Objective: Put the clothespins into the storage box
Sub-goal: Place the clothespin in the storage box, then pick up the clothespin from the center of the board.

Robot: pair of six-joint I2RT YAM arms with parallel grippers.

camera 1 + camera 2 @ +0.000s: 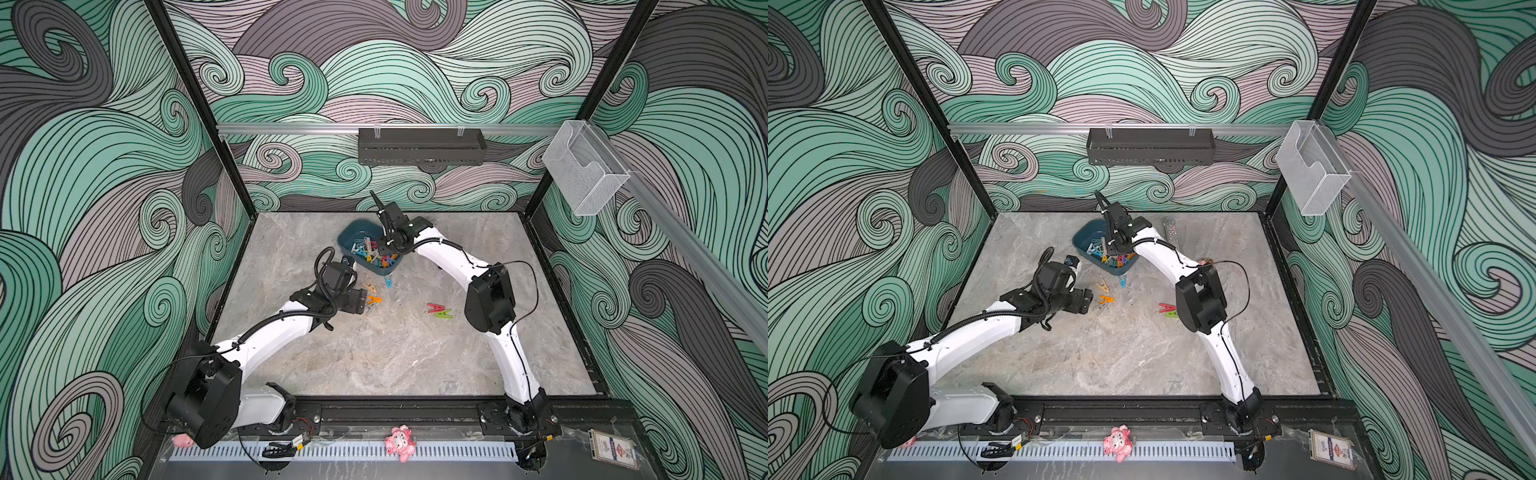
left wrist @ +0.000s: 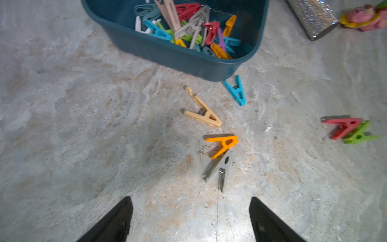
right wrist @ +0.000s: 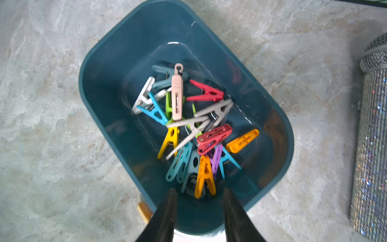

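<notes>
1. Leftward, the grey marbled table [image 1: 395, 357] runs smooth and bare from the black frame edge to the left arm. The widest open room lies in the front half, between the two arms.
2. The left gripper [image 2: 190, 199] hangs over the table, its black pointed fingers spread wide and holding nothing. The grey clothespin [image 2: 219, 169] lies just ahead of them.
3. Four loose A-shaped plastic pegs lie between that gripper and the box. The grey one touches the orange clothespin [image 2: 223, 144], the beige clothespin [image 2: 204, 114] lies apart beyond it, and the blue clothespin [image 2: 235, 91] sits just beside the box's wall.
4. The storage box [image 1: 351, 235] — dark teal, glossy, rectangular with rounded corners — stands toward the table's back middle, at an angle to the edges.
5. Inside it lies a tangled heap of clothespins [image 3: 188, 125] in red, orange, yellow, green, blue, purple, grey, white and pale pink. The heap fills the half nearer the right arm, and the far half shows bare floor.
6. The right gripper [image 3: 199, 189] hovers above the box's near end, jaws parted with nothing between them.
7. Rightward, the red clothespin [image 1: 435, 308] and the green clothespin [image 1: 444, 314] lie touching side by side near the right arm's elbow — well apart from the box.
8. A glittery cylinder [image 1: 1170, 228] lies near the back right, beyond the right arm.
</notes>
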